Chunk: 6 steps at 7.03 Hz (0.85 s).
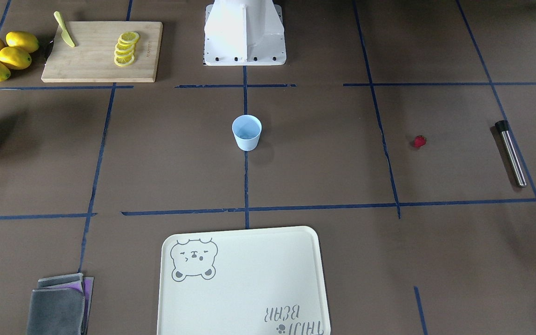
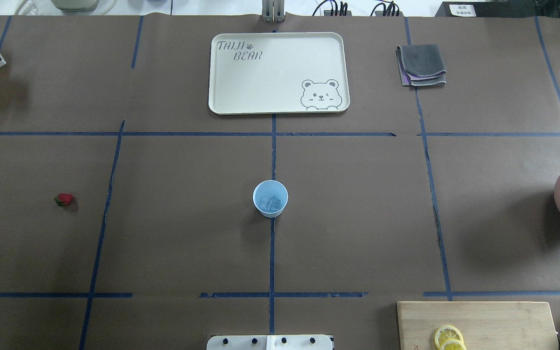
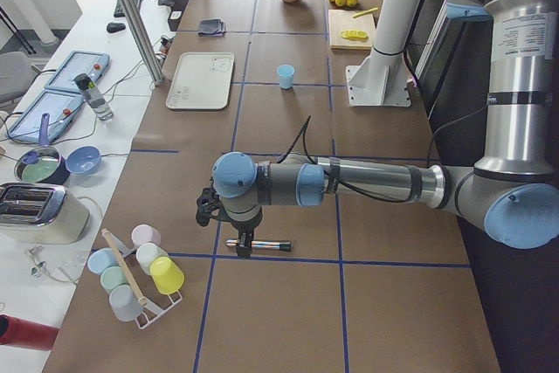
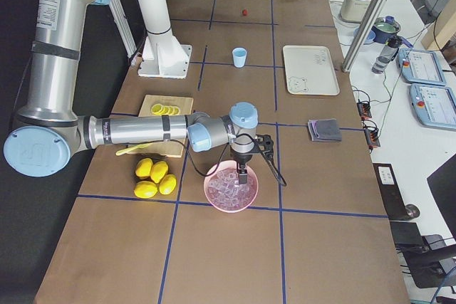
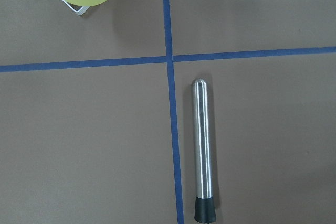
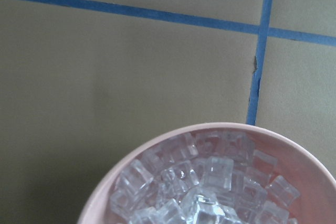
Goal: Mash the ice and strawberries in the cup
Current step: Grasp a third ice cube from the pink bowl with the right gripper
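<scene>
The pale blue cup (image 2: 270, 198) stands upright at the table's middle, with clear ice cubes (image 2: 271, 201) in its bottom; it also shows in the front view (image 1: 246, 132). One red strawberry (image 2: 64, 199) lies alone on the table's left part. A steel muddler (image 5: 203, 148) with a black end lies flat. My left gripper (image 3: 244, 247) hovers right above the muddler; I cannot tell whether it is open. My right gripper (image 4: 243, 177) hangs over the pink bowl (image 4: 214, 197) of ice cubes (image 6: 205, 192); I cannot tell its state.
A cream bear tray (image 2: 241, 87) lies beyond the cup. A folded grey cloth (image 2: 421, 65) is at the far right. A cutting board (image 1: 96, 65) holds lemon slices (image 1: 126, 49) and a knife (image 1: 64, 30), with lemons (image 1: 3, 56) beside it. A rack of coloured cups (image 3: 140, 272) stands near the muddler.
</scene>
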Available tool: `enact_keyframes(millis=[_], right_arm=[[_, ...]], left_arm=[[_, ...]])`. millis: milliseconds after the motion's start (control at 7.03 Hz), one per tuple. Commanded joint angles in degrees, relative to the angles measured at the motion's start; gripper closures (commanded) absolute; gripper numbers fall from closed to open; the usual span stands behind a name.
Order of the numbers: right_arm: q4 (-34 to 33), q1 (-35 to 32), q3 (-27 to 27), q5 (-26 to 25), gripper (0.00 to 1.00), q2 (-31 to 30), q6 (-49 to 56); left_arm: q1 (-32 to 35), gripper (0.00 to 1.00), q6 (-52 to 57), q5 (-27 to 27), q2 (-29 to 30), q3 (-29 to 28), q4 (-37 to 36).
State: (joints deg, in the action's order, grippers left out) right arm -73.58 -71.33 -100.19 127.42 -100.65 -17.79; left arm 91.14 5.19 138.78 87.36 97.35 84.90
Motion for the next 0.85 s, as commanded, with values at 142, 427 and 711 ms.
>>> enact_keyframes(millis=[142, 427, 711], right_arm=[[2.83, 0.05, 5.26, 1.43, 0.02, 0.37, -0.05], [2.83, 0.05, 5.27, 1.43, 0.14, 0.8, -0.14], [2.83, 0.05, 5.09, 1.43, 0.3, 0.81, -0.05]], left_arm=[[0.0, 0.0, 0.0, 0.0, 0.0, 0.03, 0.0], [0.0, 0.0, 0.0, 0.0, 0.0, 0.03, -0.09], [0.0, 0.0, 0.0, 0.0, 0.0, -0.06, 0.0]])
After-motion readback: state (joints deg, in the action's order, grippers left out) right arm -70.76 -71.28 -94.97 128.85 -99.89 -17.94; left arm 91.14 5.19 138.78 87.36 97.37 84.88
